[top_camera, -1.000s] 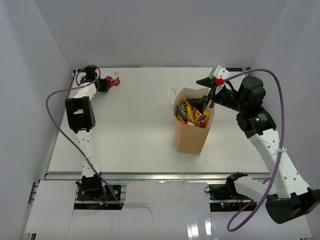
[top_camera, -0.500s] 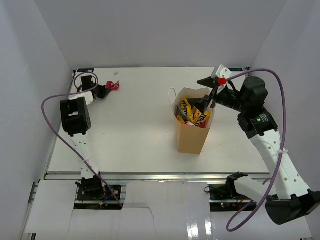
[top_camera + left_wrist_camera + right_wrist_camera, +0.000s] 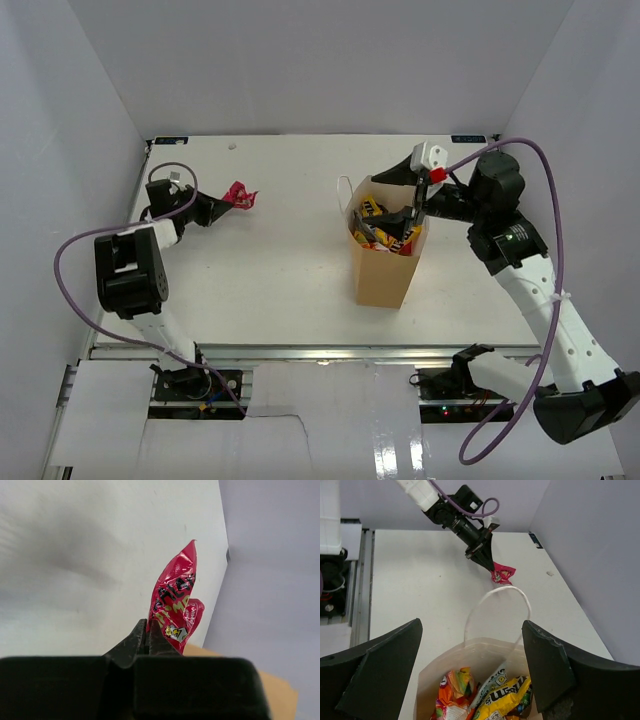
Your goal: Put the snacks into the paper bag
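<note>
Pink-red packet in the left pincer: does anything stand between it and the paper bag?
The table between the pink-red packet and the paper bag is bare. But the open right pincer straddles the bag's mouth and may crowd the drop.

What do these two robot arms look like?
The left arm and right arm are white tubes joined by chunky black blocks, each trailing a looping purple cable. The left tool and right tool have black wedge-shaped fingers.
</note>
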{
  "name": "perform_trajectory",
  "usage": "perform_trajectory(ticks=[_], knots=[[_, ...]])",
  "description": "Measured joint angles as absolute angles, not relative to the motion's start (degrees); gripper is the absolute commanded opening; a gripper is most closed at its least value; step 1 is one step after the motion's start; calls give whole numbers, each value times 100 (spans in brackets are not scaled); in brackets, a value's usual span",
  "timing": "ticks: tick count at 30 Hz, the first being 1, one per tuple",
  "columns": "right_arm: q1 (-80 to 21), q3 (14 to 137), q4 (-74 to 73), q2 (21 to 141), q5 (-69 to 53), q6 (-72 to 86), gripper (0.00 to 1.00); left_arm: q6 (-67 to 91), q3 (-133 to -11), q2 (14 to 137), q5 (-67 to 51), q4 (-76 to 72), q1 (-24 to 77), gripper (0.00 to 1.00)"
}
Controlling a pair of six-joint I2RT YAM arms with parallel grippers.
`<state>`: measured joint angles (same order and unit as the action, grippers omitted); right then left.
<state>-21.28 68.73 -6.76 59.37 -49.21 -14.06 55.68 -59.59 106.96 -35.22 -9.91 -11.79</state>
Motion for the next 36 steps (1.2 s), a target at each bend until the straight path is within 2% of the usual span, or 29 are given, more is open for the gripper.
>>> perform_trajectory(ticks=[6, 11, 16, 19, 26, 31, 36], knots=[[-2956, 7373, -1306, 6462, -5273, -2589, 88, 5096, -4685, 9373, -4593, -1251, -1146, 0], [-4427, 8128, -2335, 6997, -4915, -4493, 91, 4950, -3870, 8189, -5179, -1245, -1024, 0], [-5968, 8226, -2987, 7356, -3750, -6445, 93, 5116, -3568, 7122, -5520, -1275, -572, 0], [-6648, 7666, -2880, 7474, -2897, -7356, 96, 5339, -3422, 6504, -5640, -1361, -283, 0], [-6820, 7214, -2676, 8012, -1455, -8462, 97, 5944, -2965, 5408, -5756, -1332, -104, 0], [-6812, 7196, -2298, 8020, -1033, -8698, 96, 6053, -2880, 4821, -5769, -836, -34, 0], [-6812, 7196, -2003, 8036, -812, -8772, 91, 6058, -2847, 4410, -5835, -357, 95, 0]])
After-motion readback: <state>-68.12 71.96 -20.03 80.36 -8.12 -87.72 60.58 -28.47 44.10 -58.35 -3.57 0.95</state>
